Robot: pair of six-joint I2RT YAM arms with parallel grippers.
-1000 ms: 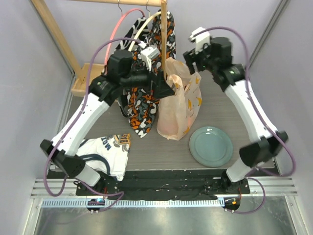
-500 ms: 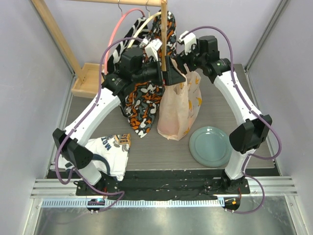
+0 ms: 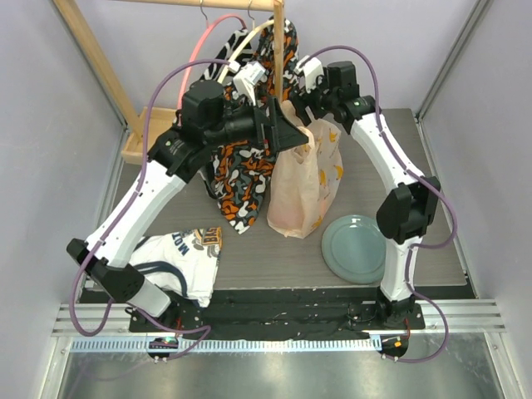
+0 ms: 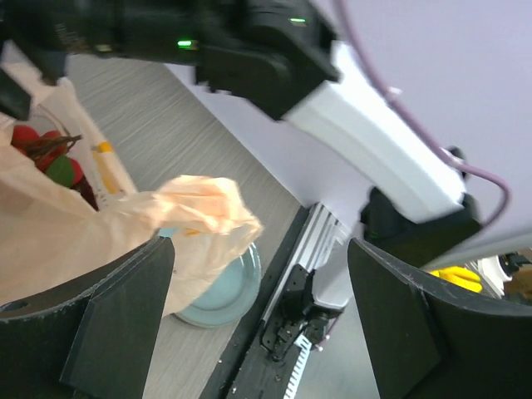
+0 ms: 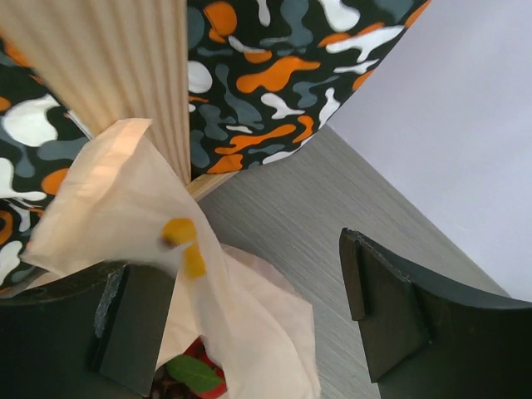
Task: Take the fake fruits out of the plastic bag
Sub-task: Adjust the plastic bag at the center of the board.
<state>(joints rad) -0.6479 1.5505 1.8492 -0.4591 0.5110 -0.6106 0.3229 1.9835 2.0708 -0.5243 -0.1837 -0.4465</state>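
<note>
The plastic bag (image 3: pixel 303 179) stands upright beside the wooden post, its bottom resting on the table. Fake fruits show through its mouth: red berries with a green leaf (image 5: pixel 195 378) in the right wrist view, and red fruits (image 4: pixel 40 154) in the left wrist view. My left gripper (image 3: pixel 293 135) is at the bag's upper left edge and stands open (image 4: pixel 258 320), with a crumpled bag flap (image 4: pixel 199 212) reaching in beside its left finger. My right gripper (image 3: pixel 306 101) hovers over the bag's top from behind, open (image 5: pixel 262 324), with the bag's handle part (image 5: pixel 125 199) against its left finger.
A grey-green plate (image 3: pixel 357 248) lies on the table to the right of the bag. The orange-black-white patterned cloth (image 3: pixel 241 174) hangs just left of it on the wooden rack post (image 3: pixel 278 50). A printed white garment (image 3: pixel 187 253) lies at the front left.
My right arm has swung left from the right of the rack to just above the bag's top. The left gripper has stayed at the bag's upper edge, shifting only slightly.
</note>
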